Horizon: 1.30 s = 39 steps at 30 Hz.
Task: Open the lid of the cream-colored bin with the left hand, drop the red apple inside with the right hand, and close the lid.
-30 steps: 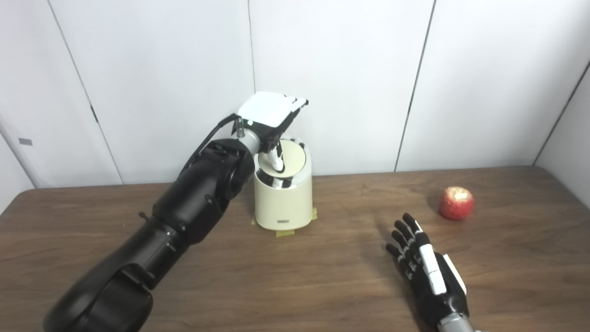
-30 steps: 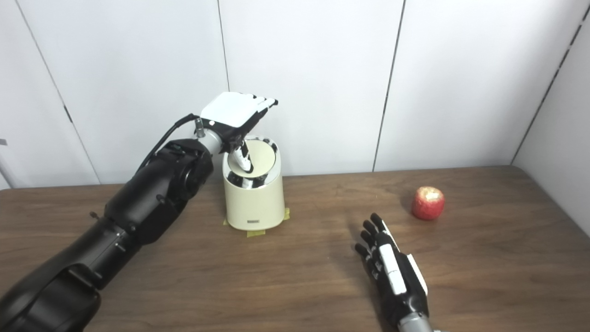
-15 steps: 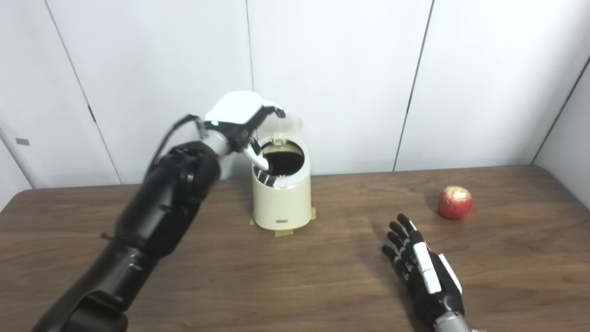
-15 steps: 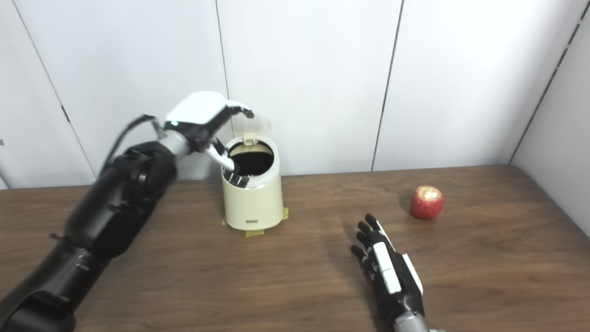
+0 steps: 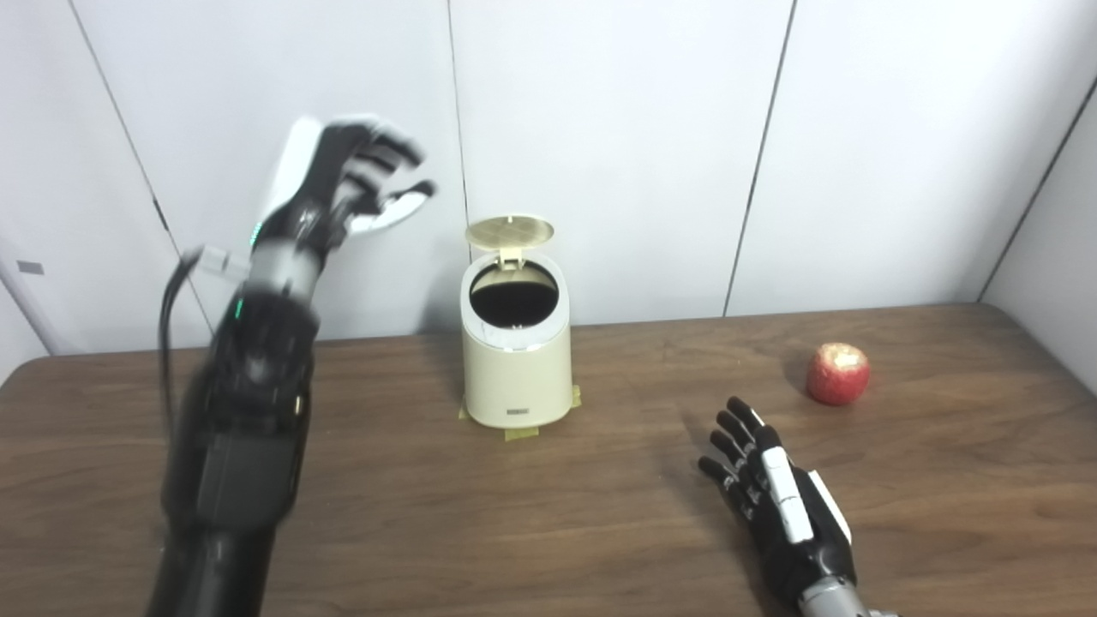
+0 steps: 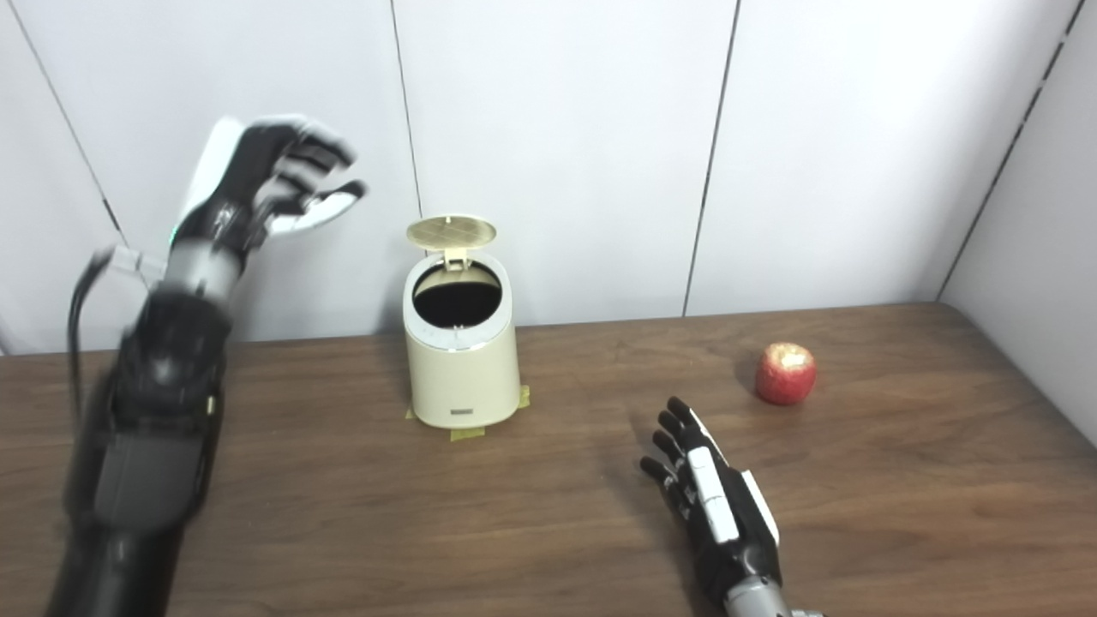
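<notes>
The cream-colored bin stands on the table toward the back, left of centre, fixed with tape at its base. Its round lid stands raised at the rear hinge, and the dark opening shows. My left hand is lifted high to the left of the bin, blurred, fingers curled, holding nothing. The red apple lies on the table at the right. My right hand hovers over the table near the front edge, open and turned on its side, below and left of the apple.
A brown wooden table carries everything. White wall panels close off the back and the right side, just behind the bin. Yellow tape tabs stick out under the bin's base.
The lid went from shut to fully raised. My left hand left the bin's top and swung up and to the left. The right hand barely moved; the view shifted slightly.
</notes>
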Each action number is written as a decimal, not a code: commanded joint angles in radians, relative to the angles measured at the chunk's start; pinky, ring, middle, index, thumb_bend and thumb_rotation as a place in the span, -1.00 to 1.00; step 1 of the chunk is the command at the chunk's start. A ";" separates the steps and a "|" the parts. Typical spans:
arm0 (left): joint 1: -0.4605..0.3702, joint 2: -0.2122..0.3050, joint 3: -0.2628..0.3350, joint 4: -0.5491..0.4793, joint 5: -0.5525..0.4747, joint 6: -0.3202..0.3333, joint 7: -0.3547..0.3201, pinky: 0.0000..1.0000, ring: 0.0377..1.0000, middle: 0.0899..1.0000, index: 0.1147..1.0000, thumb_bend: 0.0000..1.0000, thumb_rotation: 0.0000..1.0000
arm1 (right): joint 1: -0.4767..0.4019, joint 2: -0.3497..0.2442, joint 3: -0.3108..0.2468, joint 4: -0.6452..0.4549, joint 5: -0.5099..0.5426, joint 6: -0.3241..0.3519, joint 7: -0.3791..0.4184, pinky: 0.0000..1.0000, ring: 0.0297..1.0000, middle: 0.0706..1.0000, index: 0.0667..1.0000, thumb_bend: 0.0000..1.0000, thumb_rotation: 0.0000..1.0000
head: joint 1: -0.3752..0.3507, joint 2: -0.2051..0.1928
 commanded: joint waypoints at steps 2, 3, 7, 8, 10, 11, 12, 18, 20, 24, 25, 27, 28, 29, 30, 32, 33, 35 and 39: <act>0.011 0.016 0.039 -0.036 -0.081 -0.045 0.030 0.11 0.28 0.28 -0.13 -0.01 -0.88 | -0.030 0.000 -0.011 -0.046 0.027 -0.008 0.005 0.68 0.86 0.87 0.82 0.26 0.45 | 0.001 0.002; 0.025 0.018 0.043 -0.043 -0.098 -0.036 0.025 0.15 0.30 0.30 -0.13 -0.02 -0.87 | -0.030 -0.001 -0.012 -0.048 0.030 -0.006 0.006 0.68 0.86 0.87 0.82 0.27 0.43 | 0.001 0.003; 0.104 0.018 0.075 -0.057 -0.209 -0.022 -0.008 0.35 0.44 0.47 0.40 -0.13 -0.37 | -0.028 -0.013 -0.012 -0.063 0.031 -0.002 0.011 0.68 0.85 0.87 0.83 0.32 0.38 | 0.002 0.003; 0.130 0.013 0.090 -0.060 -0.254 -0.022 -0.017 0.37 0.45 0.49 0.47 -0.15 -0.30 | -0.028 -0.018 -0.012 -0.068 0.034 -0.004 0.016 0.68 0.85 0.87 0.83 0.33 0.38 | 0.002 0.003; 0.162 0.007 0.106 -0.067 -0.312 -0.019 -0.026 0.40 0.48 0.54 0.56 -0.21 -0.22 | -0.029 -0.023 -0.015 -0.072 0.042 -0.009 0.022 0.68 0.84 0.87 0.83 0.34 0.35 | 0.001 0.003; 0.183 0.007 0.107 -0.071 -0.333 -0.021 -0.032 0.41 0.50 0.56 0.59 -0.23 -0.14 | -0.030 -0.026 -0.016 -0.075 0.044 -0.011 0.023 0.67 0.84 0.87 0.83 0.35 0.32 | -0.003 0.001; 0.203 0.007 0.105 -0.074 -0.349 -0.025 -0.038 0.43 0.52 0.58 0.61 -0.25 -0.06 | -0.030 -0.031 -0.014 -0.078 0.037 -0.013 0.023 0.67 0.84 0.86 0.82 0.35 0.32 | -0.003 0.001; 0.320 -0.031 0.105 -0.090 -0.452 -0.060 -0.043 0.59 0.64 0.70 0.71 -0.27 0.10 | -0.036 -0.051 -0.028 -0.092 0.050 -0.023 0.023 0.74 0.86 0.87 0.82 0.40 0.20 | -0.006 0.009; 0.357 -0.037 0.095 -0.085 -0.445 -0.085 -0.034 0.58 0.63 0.69 0.72 -0.32 0.13 | -0.039 -0.065 -0.037 -0.085 0.034 -0.042 0.021 0.74 0.85 0.86 0.81 0.40 0.13 | -0.013 0.012; 0.407 -0.028 0.066 -0.054 -0.421 -0.133 -0.028 0.60 0.64 0.72 0.77 -0.32 0.34 | -0.049 -0.095 -0.082 -0.035 0.032 -0.100 0.020 0.65 0.84 0.89 0.83 0.36 -0.27 | -0.053 0.019; 0.415 -0.027 0.062 -0.043 -0.421 -0.146 -0.027 0.62 0.66 0.73 0.78 -0.29 0.38 | -0.051 -0.100 -0.097 -0.028 0.031 -0.106 0.010 0.65 0.83 0.88 0.83 0.42 -0.31 | -0.067 0.021; 0.425 -0.031 0.060 -0.026 -0.433 -0.153 -0.027 0.66 0.70 0.76 0.81 -0.26 0.53 | -0.052 -0.100 -0.118 -0.065 0.014 -0.076 -0.022 0.64 0.80 0.85 0.79 0.57 -0.37 | -0.089 0.023; 0.430 -0.034 0.060 -0.020 -0.441 -0.154 -0.028 0.67 0.71 0.77 0.82 -0.27 0.55 | -0.052 -0.103 -0.126 -0.094 0.009 -0.052 -0.034 0.64 0.80 0.85 0.78 0.58 -0.39 | -0.116 0.023; 0.434 -0.037 0.060 -0.014 -0.448 -0.157 -0.029 0.69 0.72 0.78 0.83 -0.27 0.56 | -0.051 -0.113 -0.133 -0.113 0.010 -0.039 -0.035 0.65 0.81 0.86 0.78 0.56 -0.43 | -0.131 0.024; 0.438 -0.039 0.061 -0.004 -0.454 -0.168 -0.029 0.70 0.73 0.79 0.85 -0.27 0.56 | -0.050 -0.128 -0.143 -0.121 0.017 -0.031 -0.034 0.67 0.83 0.87 0.77 0.57 -0.46 | -0.146 0.024; 0.443 -0.041 0.062 0.014 -0.458 -0.188 -0.025 0.72 0.74 0.79 0.86 -0.22 0.56 | -0.050 -0.146 -0.157 -0.132 0.017 -0.017 -0.038 0.66 0.84 0.87 0.75 0.63 -0.48 | -0.161 0.023; 0.449 -0.043 0.063 0.022 -0.459 -0.196 -0.021 0.72 0.74 0.79 0.86 -0.20 0.55 | -0.052 -0.154 -0.171 -0.144 0.023 0.000 -0.047 0.66 0.84 0.87 0.75 0.64 -0.48 | -0.179 0.023; 0.458 -0.047 0.061 0.028 -0.452 -0.202 -0.014 0.74 0.74 0.80 0.87 -0.19 0.54 | -0.055 -0.168 -0.190 -0.162 0.023 0.018 -0.060 0.61 0.79 0.84 0.73 0.66 -0.57 | -0.202 0.022; 0.480 -0.050 0.049 0.031 -0.434 -0.216 0.000 0.72 0.73 0.79 0.85 -0.32 0.52 | -0.069 -0.210 -0.216 -0.191 -0.032 0.060 -0.096 0.53 0.74 0.77 0.70 0.64 -0.61 | -0.237 0.024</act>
